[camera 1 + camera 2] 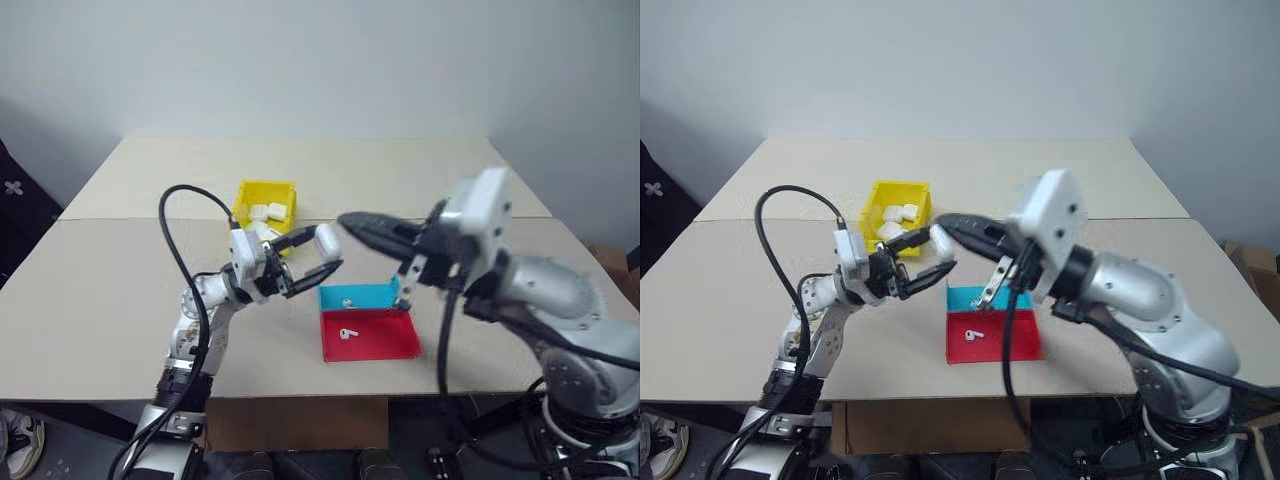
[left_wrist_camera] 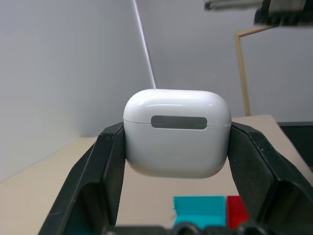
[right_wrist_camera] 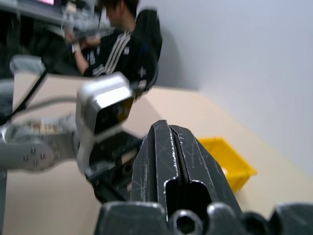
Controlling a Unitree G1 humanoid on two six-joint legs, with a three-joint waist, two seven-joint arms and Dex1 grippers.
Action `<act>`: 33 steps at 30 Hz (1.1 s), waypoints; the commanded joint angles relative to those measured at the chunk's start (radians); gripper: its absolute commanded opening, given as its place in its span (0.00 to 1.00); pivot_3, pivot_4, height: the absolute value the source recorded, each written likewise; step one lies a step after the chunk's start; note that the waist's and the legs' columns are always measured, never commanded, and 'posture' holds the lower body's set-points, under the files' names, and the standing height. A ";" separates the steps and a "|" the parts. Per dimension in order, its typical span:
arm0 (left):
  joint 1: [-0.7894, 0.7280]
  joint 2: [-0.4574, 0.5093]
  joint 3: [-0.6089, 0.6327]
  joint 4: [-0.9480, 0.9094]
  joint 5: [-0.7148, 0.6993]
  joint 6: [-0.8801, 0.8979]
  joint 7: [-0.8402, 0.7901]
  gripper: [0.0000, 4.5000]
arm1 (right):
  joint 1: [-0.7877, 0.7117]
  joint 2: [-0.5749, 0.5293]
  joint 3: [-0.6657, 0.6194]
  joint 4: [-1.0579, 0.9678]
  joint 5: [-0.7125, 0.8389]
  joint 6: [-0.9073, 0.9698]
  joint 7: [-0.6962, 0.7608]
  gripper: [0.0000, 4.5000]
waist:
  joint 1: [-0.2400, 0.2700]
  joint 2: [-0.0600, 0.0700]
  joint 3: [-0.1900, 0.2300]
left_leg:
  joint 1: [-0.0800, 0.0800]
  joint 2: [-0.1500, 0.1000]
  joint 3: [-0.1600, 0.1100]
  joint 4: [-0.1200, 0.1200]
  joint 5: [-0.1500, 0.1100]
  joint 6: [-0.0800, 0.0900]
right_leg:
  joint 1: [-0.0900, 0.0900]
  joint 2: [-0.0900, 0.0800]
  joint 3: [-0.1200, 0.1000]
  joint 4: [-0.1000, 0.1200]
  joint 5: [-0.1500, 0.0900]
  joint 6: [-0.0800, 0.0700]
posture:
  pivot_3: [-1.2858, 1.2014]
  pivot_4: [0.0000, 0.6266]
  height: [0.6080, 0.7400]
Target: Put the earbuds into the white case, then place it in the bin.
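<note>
My left gripper (image 1: 318,255) sits just left of centre in the left eye view, held above the table (image 1: 100,290), its two black fingers clamped on the sides of the case (image 2: 177,133). In the left wrist view the case is at mid-frame with its lid closed and a grey strip across its front.

My right gripper (image 1: 350,221) reaches in from the right, fingers pressed together with nothing between them, its tip just beside the case at centre frame. In the right wrist view those fingers (image 3: 161,156) meet along a thin seam.

The bin (image 1: 265,200) stands on the table above and left of centre, behind my left gripper, with several white pieces inside; I cannot tell what they are. Below and right of centre lie a blue tray (image 1: 360,297) and, nearer me and touching it, a red tray (image 1: 385,340). One earbud (image 1: 347,302) lies in the blue tray and another earbud (image 1: 348,333) in the red one.

A person (image 3: 122,51) in a dark striped jacket sits at the upper left of the right wrist view.
</note>
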 commanded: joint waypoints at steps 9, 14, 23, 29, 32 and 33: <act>-0.442 -0.008 -0.011 0.205 0.387 0.563 0.626 0.62 | 0.113 -0.047 0.011 0.044 -0.103 -0.080 0.000 0.00 | 0.018 -0.001 0.000 | -0.001 -0.001 0.000 0.000 0.000 0.000 | 0.000 0.000 0.000 -0.003 0.001 0.003 | 0.52 0.24 1.00; -0.537 -0.014 -0.005 0.401 0.428 0.608 0.703 0.62 | 0.131 -0.045 0.056 0.058 -0.154 -0.109 -0.001 0.00 | 0.015 -0.001 0.001 | -0.002 -0.001 0.000 -0.001 0.000 0.000 | -0.002 0.000 0.000 -0.003 0.001 0.003 | 0.52 0.24 1.00; -0.598 -0.017 0.026 0.631 0.421 0.529 0.740 0.79 | 0.170 -0.051 0.101 0.060 -0.229 -0.135 0.006 0.00 | 0.023 -0.002 0.001 | -0.003 -0.001 0.000 -0.001 0.000 0.000 | -0.002 0.000 0.000 -0.004 0.001 0.002 | 0.52 0.24 1.00; -0.621 -0.027 0.037 0.679 0.408 0.463 0.732 1.00 | 0.175 -0.051 0.114 0.060 -0.252 -0.139 0.013 0.00 | 0.023 -0.002 0.001 | -0.003 -0.001 0.000 -0.001 0.000 0.000 | -0.001 0.000 0.000 -0.006 0.002 0.001 | 0.52 0.24 1.00; -0.613 -0.034 0.045 0.645 0.389 0.440 0.715 1.00 | 0.175 -0.052 0.120 0.066 -0.262 -0.143 0.022 0.00 | 0.023 -0.002 0.001 | -0.003 -0.001 0.000 -0.001 0.000 -0.001 | -0.001 0.000 0.000 -0.006 0.002 0.002 | 0.52 0.24 1.00; -0.607 -0.039 0.055 0.623 0.373 0.439 0.706 1.00 | 0.176 -0.052 0.119 0.066 -0.264 -0.145 0.025 0.00 | 0.023 -0.002 0.001 | -0.003 -0.001 0.000 -0.001 0.000 -0.001 | -0.001 0.000 0.000 -0.006 0.003 0.002 | 0.52 0.24 1.00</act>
